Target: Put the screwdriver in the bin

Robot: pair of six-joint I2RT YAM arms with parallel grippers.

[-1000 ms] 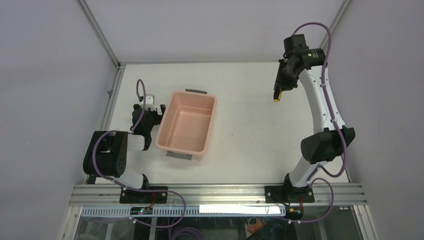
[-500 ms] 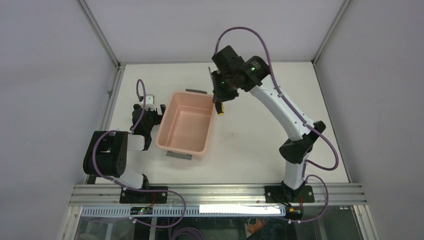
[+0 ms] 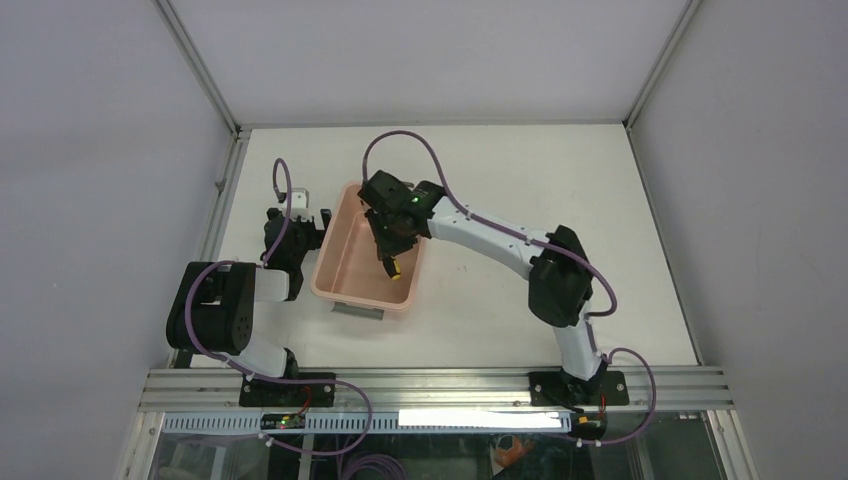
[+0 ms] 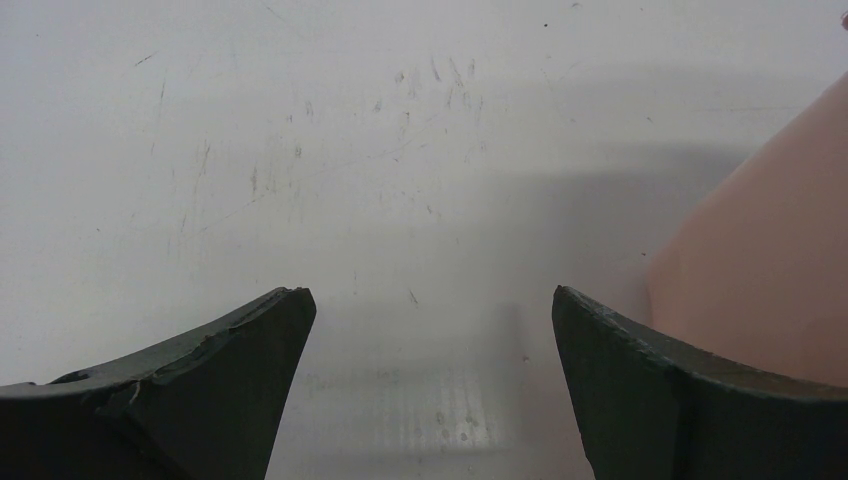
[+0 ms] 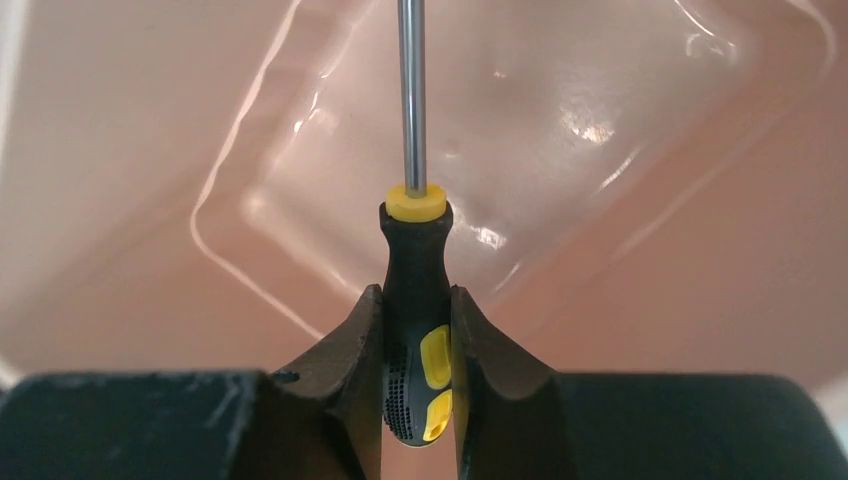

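Observation:
The pale pink bin [image 3: 347, 285] stands left of the table's middle. My right gripper [image 3: 386, 240] hangs over the inside of the bin, shut on the screwdriver [image 3: 391, 267]. In the right wrist view the fingers [image 5: 350, 340] clamp its black and yellow handle [image 5: 415, 260], and the metal shaft [image 5: 410, 90] points toward the top of the picture. My left gripper [image 3: 305, 222] rests low beside the bin's left wall, open and empty [image 4: 428, 310]; the bin's pink wall [image 4: 770, 270] shows at its right.
A small white part of the arm shows at the left gripper's far side. Metal frame rails [image 3: 215, 205] border the table on the left, and a rail [image 3: 440, 385] runs along the near edge.
My right arm has swung from the far right of the table leftward, carrying the screwdriver, and now holds it over the bin's inside. The left arm has not moved.

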